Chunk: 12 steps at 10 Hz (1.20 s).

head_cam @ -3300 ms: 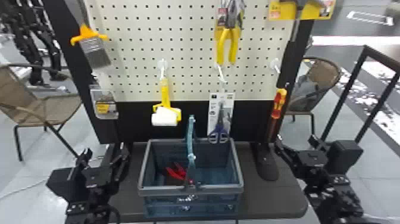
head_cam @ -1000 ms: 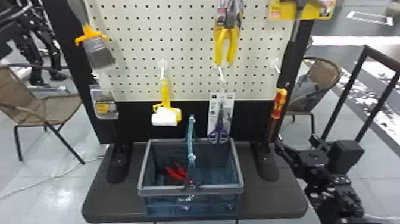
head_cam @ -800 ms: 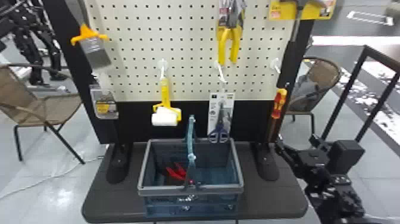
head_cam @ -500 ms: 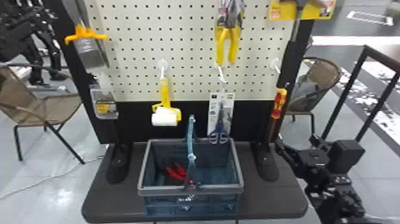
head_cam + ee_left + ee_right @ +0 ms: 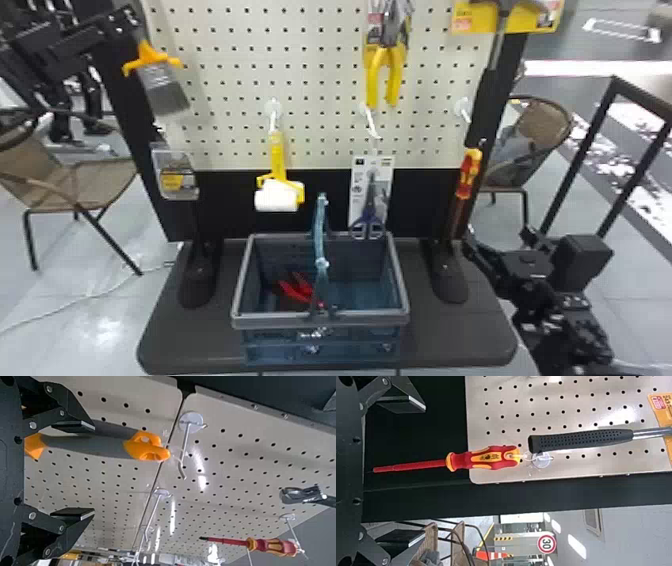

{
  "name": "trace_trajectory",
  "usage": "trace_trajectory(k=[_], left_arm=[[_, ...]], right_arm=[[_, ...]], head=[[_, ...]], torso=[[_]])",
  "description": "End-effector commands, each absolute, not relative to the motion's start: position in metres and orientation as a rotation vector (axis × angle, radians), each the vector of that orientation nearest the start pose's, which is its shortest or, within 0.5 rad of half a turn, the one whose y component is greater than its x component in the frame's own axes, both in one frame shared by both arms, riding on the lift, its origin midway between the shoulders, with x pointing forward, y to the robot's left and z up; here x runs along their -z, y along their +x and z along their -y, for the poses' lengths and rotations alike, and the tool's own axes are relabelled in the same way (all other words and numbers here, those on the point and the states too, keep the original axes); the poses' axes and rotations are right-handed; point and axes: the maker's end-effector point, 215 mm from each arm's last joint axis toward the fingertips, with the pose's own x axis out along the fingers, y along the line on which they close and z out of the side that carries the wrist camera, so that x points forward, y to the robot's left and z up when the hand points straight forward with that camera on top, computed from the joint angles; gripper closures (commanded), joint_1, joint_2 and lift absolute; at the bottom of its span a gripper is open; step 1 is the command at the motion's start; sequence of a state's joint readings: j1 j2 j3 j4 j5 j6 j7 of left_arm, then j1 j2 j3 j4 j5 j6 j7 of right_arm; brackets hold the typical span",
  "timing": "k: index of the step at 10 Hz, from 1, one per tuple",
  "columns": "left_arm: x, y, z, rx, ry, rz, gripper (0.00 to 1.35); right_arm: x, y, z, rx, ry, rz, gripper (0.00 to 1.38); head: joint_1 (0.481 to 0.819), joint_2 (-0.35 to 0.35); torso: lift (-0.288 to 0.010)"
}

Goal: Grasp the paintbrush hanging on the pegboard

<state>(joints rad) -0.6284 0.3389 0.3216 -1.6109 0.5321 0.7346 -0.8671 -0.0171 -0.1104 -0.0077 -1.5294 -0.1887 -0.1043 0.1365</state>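
The paintbrush point(image 5: 161, 87) hangs at ten o'clock on the pegboard point(image 5: 320, 75); it looks light and stiff, with soft bristles, so pinch the slim handle point(image 5: 91, 443); the left gripper point(image 5: 89, 470) straddles it, wide open and empty; the right gripper point(image 5: 419, 471), at four o'clock, is likewise open and empty.

The pegboard point(image 5: 320, 75) looks smooth, faintly glossy; on it the paintbrush point(image 5: 157, 82) has a grey and orange plastic handle and dull metal band. Below, the desk point(image 5: 450, 335) is matt black.
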Motion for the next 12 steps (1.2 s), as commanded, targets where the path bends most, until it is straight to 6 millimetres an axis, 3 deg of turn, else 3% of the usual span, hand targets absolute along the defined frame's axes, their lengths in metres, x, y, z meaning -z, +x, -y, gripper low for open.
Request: trace_trajectory(k=[1,4,7,8,12], left_arm=[[0.001,0.637,-0.287,0.769,-0.246,0.166,0.52],[0.010,0.643,-0.292,0.764,-0.194,0.092,0.56],[0.022,0.646,-0.293,0.752,-0.202,0.047,0.97],[0.021,0.647,-0.293,0.745,-0.188,0.047,1.23],[0.010,0.646,-0.296,0.743,-0.166,0.066,1.21]], right_arm=[[0.318,0.599,0.245,-0.119,0.072,0.086,0.18],[0.318,0.598,0.246,-0.119,0.070,0.086,0.18],[0.317,0.598,0.247,-0.121,0.070,0.086,0.18],[0.318,0.597,0.247,-0.119,0.074,0.085,0.18],[0.320,0.596,0.247,-0.120,0.077,0.082,0.18]], head=[[0.549,0.000],[0.549,0.000],[0.549,0.000],[0.549,0.000],[0.549,0.000]], torso=[[-0.100],[-0.100],[-0.100],[-0.100],[-0.100]])
